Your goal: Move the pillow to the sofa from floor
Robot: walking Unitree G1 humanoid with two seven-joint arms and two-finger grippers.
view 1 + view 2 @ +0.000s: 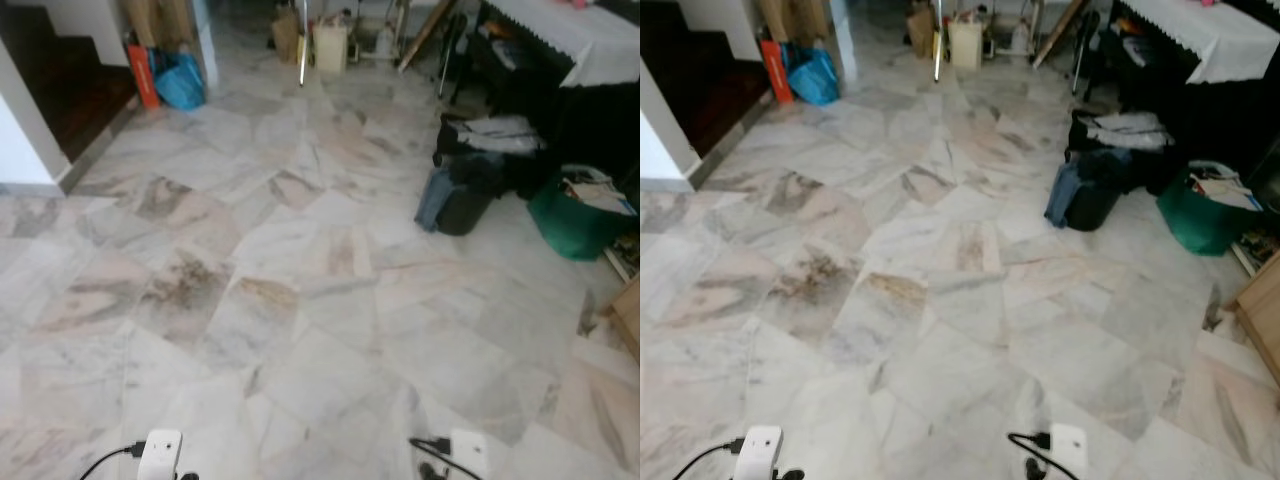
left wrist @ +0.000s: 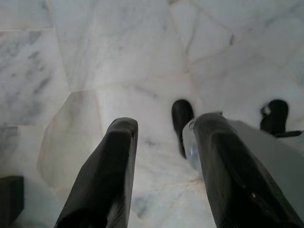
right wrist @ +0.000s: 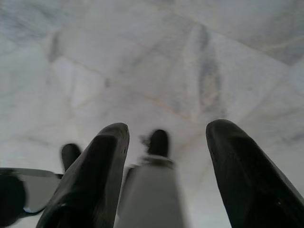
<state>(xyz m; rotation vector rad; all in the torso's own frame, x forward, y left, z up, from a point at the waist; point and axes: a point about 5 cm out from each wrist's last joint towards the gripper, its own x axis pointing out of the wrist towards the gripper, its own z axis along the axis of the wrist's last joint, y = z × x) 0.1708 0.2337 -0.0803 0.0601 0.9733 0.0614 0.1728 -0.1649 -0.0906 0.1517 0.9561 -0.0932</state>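
Left gripper [image 2: 164, 156] and right gripper [image 3: 166, 161]: black fingers apart, holding nothing, hanging above the glossy grey-veined marble floor [image 1: 300, 300]. Green fabric bag [image 1: 575, 215] at floor's right edge.

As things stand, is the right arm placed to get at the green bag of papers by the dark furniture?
Probably not. The right gripper hangs open over bare marble floor at the robot's feet, while the green bag of papers sits far ahead and to the right; the robot would have to walk closer first.

Marble floor [image 1: 300, 300] spreads ahead of both pincers, carrying a black bag [image 1: 462, 190], a green basket [image 1: 575, 222] and a blue bag [image 1: 180, 80] far beyond them.
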